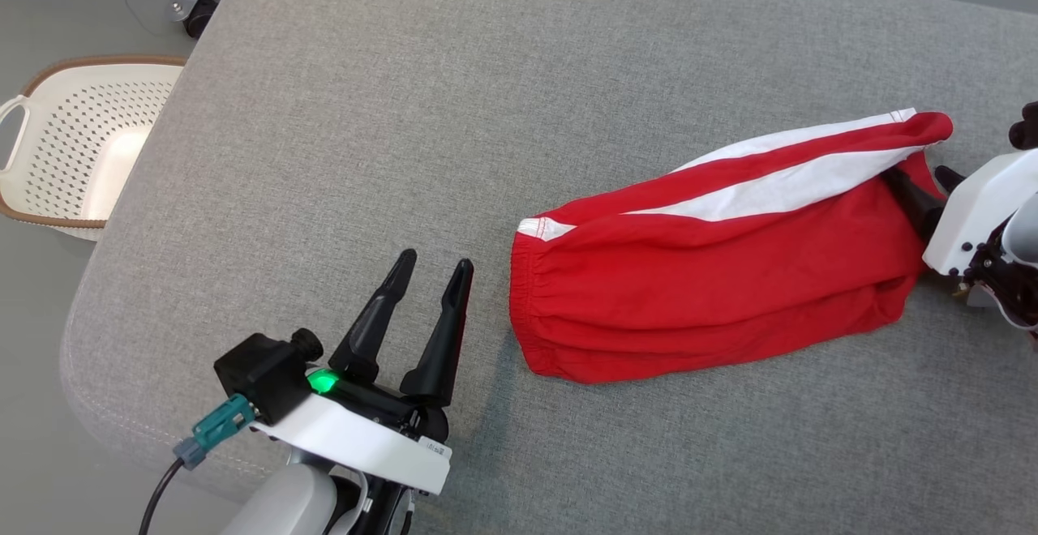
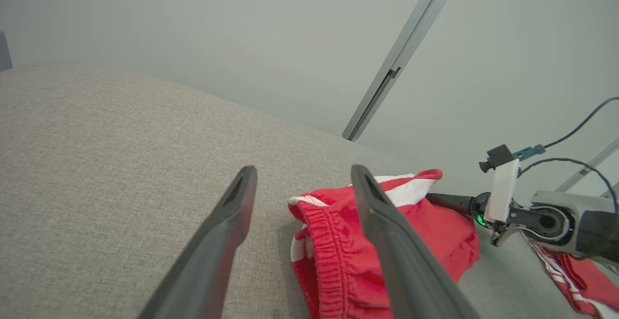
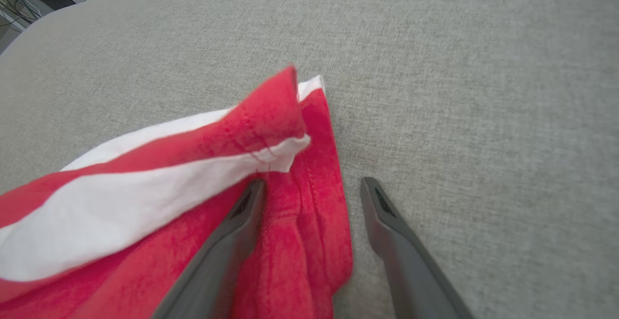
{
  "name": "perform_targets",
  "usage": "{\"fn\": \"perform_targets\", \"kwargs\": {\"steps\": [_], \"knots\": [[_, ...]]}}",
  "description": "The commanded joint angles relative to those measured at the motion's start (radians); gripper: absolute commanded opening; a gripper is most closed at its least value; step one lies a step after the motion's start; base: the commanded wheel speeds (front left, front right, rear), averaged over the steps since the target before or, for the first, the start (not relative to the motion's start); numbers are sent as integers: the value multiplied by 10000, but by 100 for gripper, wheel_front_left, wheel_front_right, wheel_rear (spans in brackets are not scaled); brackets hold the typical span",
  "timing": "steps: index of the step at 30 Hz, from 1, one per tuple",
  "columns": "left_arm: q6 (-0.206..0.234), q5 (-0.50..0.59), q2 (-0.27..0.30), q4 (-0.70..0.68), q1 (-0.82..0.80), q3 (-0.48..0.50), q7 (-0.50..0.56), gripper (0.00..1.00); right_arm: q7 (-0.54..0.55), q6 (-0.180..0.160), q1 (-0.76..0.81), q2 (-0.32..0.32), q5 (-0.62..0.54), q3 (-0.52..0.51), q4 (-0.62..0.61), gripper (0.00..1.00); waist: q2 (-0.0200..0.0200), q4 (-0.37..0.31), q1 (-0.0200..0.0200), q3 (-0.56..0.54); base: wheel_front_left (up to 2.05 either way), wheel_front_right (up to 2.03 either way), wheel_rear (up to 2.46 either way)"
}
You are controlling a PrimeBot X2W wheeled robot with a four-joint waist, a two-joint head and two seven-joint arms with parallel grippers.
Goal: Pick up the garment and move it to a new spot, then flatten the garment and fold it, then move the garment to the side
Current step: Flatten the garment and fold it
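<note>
The garment (image 1: 714, 276), red with white stripes, lies folded over on the grey cushion (image 1: 405, 113), right of the middle, its elastic waistband toward the left and its striped leg hem toward the far right. The left gripper (image 1: 435, 261) sits at the near left, fingers apart and pointing far, just beside the waistband but not touching it, with bare cushion between them. The right gripper (image 3: 312, 183) is at the right end of the garment, fingers also apart: one finger tip is tucked under the striped fold, the other rests over bare cushion, and the red hem lies loose between them, not clamped. A white basket (image 1: 49, 146) stands on the floor off the far left. In the left wrist view, another red striped cloth (image 2: 575, 270) shows under the right arm.
</note>
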Motion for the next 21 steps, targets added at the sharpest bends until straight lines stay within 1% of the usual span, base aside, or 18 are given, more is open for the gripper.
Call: {"fn": "perform_targets", "kwargs": {"steps": [1,4,5,6,7,14,21], "knots": [[-72,111,-10,81,84,111,5,100,377,-5,409,158,160,131,132,100,0,5,0,-8,0,0,0],[-211,328,-144,169,181,262,4,100,837,-4,750,350,483,113,77,100,0,-51,0,-123,0,0,0],[-235,412,-181,170,240,312,4,100,947,-4,846,408,629,70,-14,96,0,-84,0,-187,0,0,0],[-265,502,-221,157,297,348,6,100,913,-2,879,453,713,23,-132,33,0,-121,0,-252,0,0,0],[-301,588,-271,137,338,392,6,100,759,-2,842,472,774,-36,-237,0,0,-162,0,-314,0,0,0],[-432,1123,-494,230,639,550,4,100,-375,-2,929,311,1194,-567,-622,0,0,-480,0,-855,0,0,0],[-472,1246,-554,389,927,627,4,100,-1067,-2,1880,35,2013,-1203,-1267,0,0,-838,0,-1475,0,0,0]]}}
